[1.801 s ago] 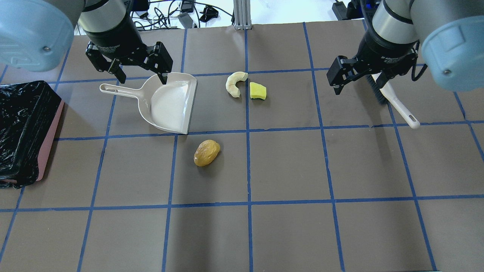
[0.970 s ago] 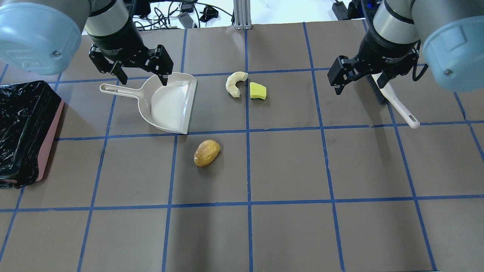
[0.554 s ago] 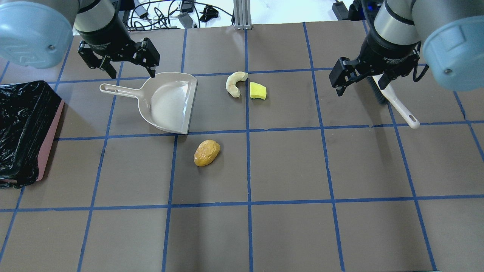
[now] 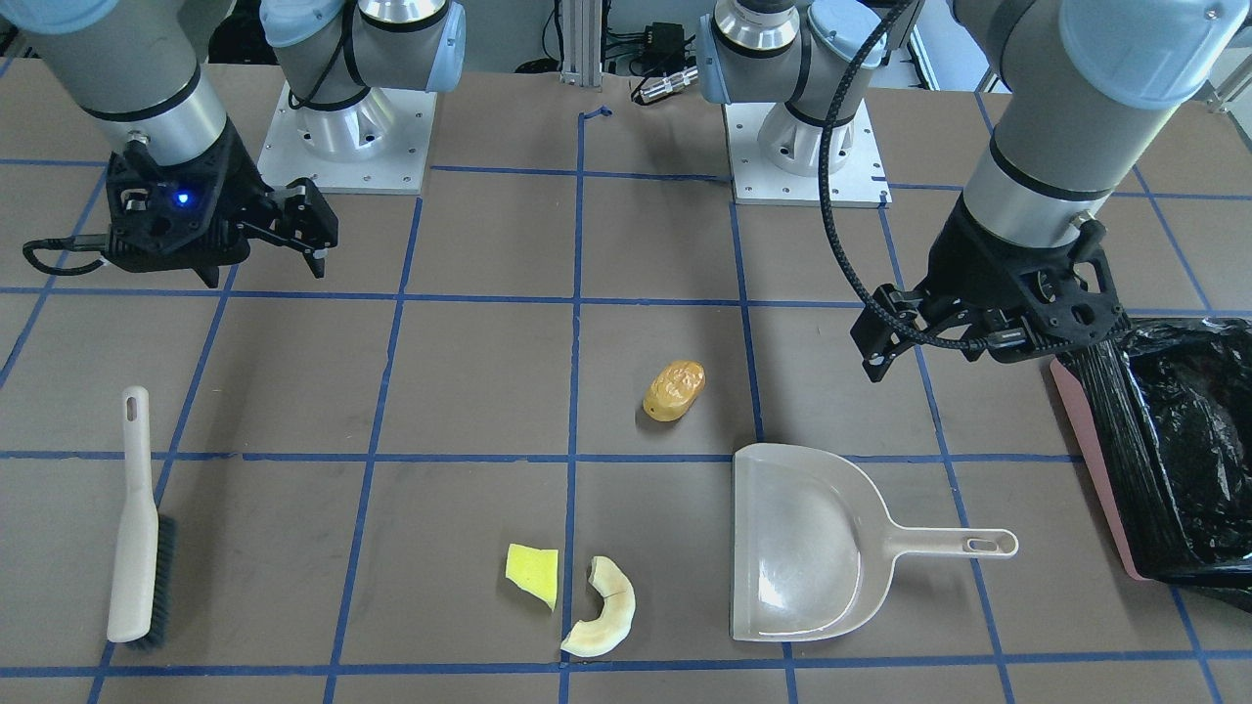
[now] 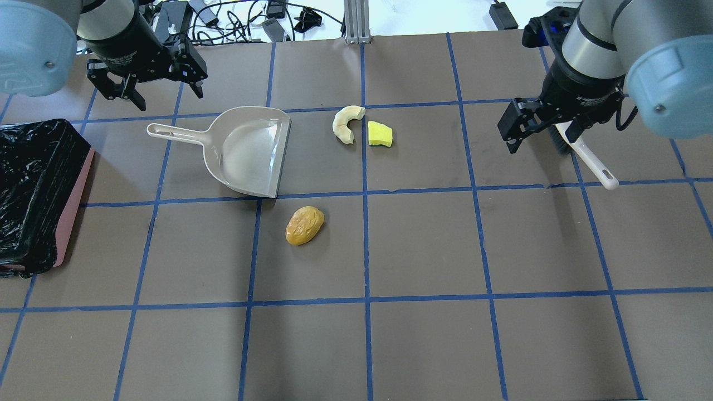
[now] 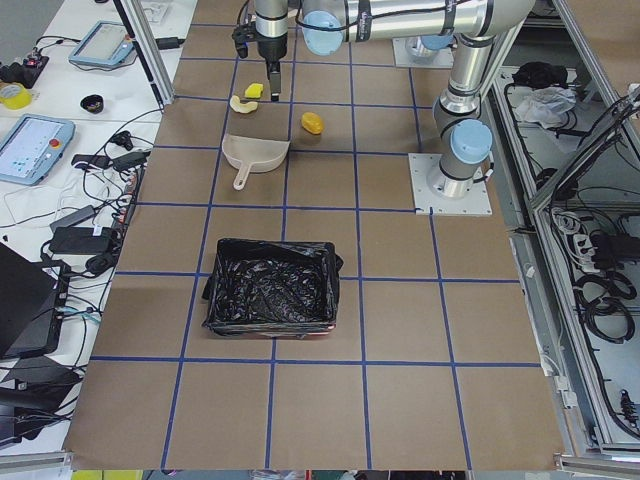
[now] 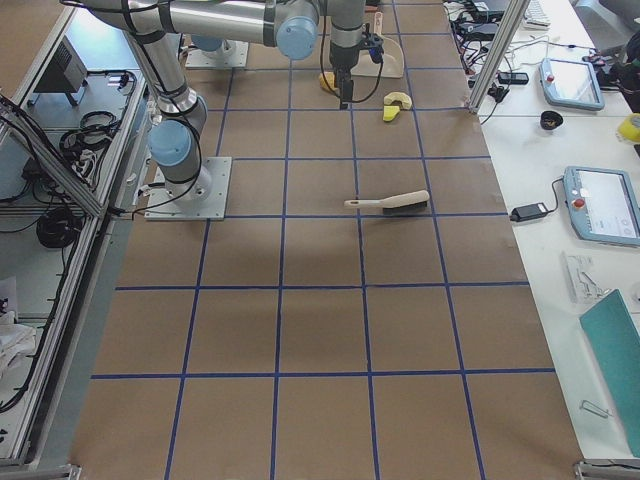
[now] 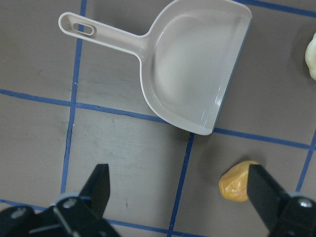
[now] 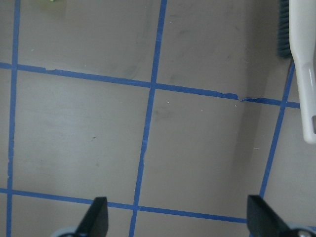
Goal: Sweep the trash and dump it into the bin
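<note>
**Now each tool lies nearest its own hand**

Your left hand (image 5: 167, 96) hovers spread and empty near the dustpan (image 5: 245, 153), whose handle points toward the bin (image 5: 72, 206) at the tabletop (image 5: 423, 245)'s left edge; your right hand (image 5: 537, 133), likewise spread, hangs beside the brush (image 5: 585, 153); amber lump (image 5: 304, 225), yellow wedge (image 5: 380, 134) and cream crescent (image 5: 346, 123) lie between the tools

Built from fat silver-grey tubes (image 4: 1037, 127) with pale blue round caps (image 5: 665, 78). Black at the wrists and jaws. Screwed onto square metal plates (image 4: 293, 166). Black cable (image 4: 823, 196) along the left arm, tiny blue light (image 4: 182, 198) on the right.
</note>
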### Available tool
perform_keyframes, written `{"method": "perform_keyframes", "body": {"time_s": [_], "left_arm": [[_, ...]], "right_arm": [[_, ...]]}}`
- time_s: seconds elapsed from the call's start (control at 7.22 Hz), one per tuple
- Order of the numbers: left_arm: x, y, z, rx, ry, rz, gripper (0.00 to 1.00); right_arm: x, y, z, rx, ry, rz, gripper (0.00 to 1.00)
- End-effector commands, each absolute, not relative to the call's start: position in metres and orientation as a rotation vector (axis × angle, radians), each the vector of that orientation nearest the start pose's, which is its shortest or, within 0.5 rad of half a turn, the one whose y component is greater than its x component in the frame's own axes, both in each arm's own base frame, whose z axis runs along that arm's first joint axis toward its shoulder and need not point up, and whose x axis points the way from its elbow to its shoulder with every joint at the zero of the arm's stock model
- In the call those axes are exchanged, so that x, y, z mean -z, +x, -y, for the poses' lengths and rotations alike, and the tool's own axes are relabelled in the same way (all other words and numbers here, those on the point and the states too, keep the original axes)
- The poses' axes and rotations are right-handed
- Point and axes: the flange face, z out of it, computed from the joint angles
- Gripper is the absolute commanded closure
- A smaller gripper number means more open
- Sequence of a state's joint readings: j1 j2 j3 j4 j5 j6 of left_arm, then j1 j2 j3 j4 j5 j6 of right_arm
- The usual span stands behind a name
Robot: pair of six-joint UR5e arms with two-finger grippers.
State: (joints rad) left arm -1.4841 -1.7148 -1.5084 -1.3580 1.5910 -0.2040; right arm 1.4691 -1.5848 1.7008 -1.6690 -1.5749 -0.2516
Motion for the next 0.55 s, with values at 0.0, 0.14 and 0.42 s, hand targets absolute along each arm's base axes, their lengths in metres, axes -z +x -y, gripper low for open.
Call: {"method": "perform_keyframes", "body": {"time_s": [0.0, 0.14, 0.42], "left_arm": [[-0.465, -0.074, 0.571, 0.243, -0.737, -3.027, 0.00], [-0.453, -0.043, 0.569, 0.171, -1.151, -2.856, 0.00], [-0.425, -0.018, 0.575, 0.110, -1.459, -2.677, 0.00]], "right_arm": [[-0.423, 0.042, 0.507, -0.049, -0.274, -3.127, 0.00], [-0.406, 0.030, 0.512, -0.051, -0.256, -3.137, 0.00], [-0.365, -0.019, 0.516, -0.055, -0.334, -3.120, 0.00]]}}
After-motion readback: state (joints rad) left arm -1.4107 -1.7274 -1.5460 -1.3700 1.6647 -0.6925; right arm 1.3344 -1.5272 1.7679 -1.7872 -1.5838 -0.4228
